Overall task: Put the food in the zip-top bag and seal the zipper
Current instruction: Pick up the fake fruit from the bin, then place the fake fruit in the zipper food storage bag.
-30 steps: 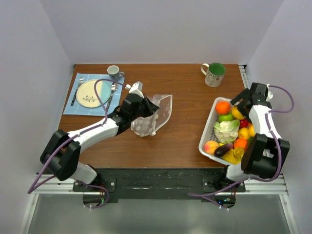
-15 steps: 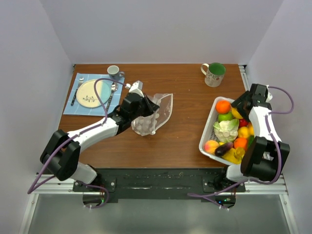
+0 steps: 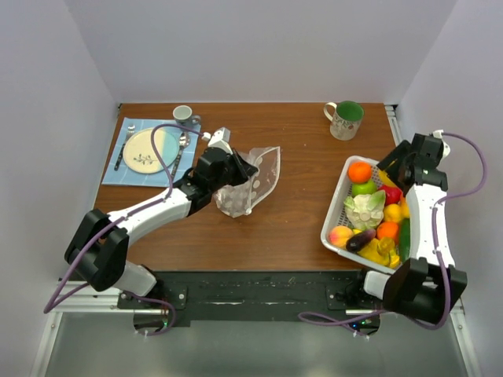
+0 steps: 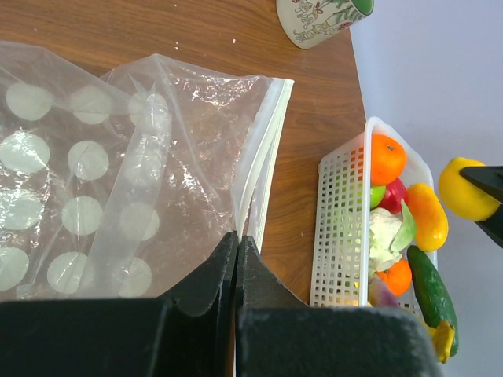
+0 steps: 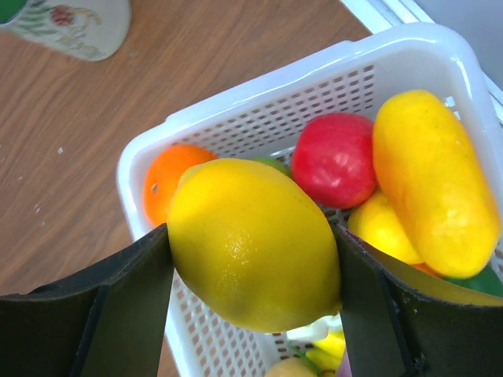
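Brown wooden table (image 3: 302,161) between pale walls (image 3: 259,47); left fingers (image 4: 200,290) closed on the zip-top bag (image 4: 165,149), right fingers (image 5: 118,302) around a lemon (image 5: 251,243)

Right gripper (image 5: 253,275) closed from wide onto yellow lemon (image 4: 464,188), lifted it out of white basket (image 3: 334,212); arm swung up, still over basket. Red piece (image 3: 391,194) now exposed where lemon lay. Left gripper (image 4: 236,251) nudged zip-top bag (image 3: 255,184) slightly farther back.

bright, even light, soft shadows, mild glare on zip-top bag (image 4: 169,118), sharp focus
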